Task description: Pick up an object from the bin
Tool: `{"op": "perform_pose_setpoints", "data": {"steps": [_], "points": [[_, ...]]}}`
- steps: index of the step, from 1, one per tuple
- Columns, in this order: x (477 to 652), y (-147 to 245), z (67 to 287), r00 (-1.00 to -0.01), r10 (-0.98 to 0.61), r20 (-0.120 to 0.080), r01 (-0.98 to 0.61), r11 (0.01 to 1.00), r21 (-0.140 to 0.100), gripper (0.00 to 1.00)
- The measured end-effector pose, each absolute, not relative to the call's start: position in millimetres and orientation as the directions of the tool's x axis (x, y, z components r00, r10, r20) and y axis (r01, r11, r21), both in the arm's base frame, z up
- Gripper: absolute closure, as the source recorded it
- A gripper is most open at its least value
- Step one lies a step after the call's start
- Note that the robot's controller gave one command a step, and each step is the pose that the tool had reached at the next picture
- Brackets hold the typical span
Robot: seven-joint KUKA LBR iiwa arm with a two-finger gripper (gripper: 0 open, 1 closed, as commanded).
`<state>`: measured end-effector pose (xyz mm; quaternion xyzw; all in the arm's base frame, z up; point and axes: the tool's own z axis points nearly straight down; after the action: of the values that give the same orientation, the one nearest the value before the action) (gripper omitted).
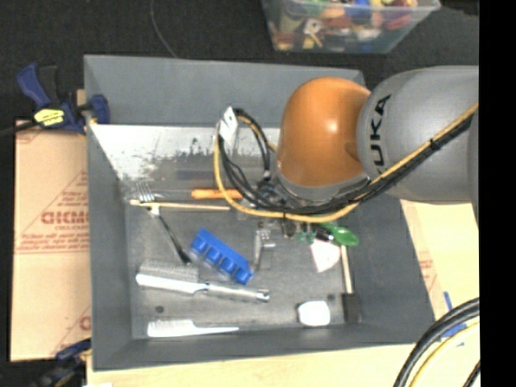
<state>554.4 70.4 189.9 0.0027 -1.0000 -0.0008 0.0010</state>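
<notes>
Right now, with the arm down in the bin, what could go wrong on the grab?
The gripper hangs between the blue ridged block and the white wedge, so it may nudge either aside rather than grip it. The silver brush lies right beside the blue block and could be dragged along. The wrist cables hang near the long-handled fork and might snag it.

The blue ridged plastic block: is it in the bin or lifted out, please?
In: the blue ridged plastic block lies on the grey metal bin's floor, left of the end effector.
</notes>
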Motion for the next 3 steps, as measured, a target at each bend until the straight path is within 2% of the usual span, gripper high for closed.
{"op": "perform_pose_setpoints", "data": {"steps": [1, 2, 3], "points": [[555.8, 70.3, 192.3, -1.000, -0.003, -0.003, -0.003, 1.000, 0.002, 0.00], [568.6, 77.2, 93.7, -0.986, 0.164, -0.007, 0.164, 0.986, 0.005, 0.00], [570.0, 90.4, 140.5, -0.986, 0.167, -0.010, 0.167, 0.986, 0.006, 0.00]]}}
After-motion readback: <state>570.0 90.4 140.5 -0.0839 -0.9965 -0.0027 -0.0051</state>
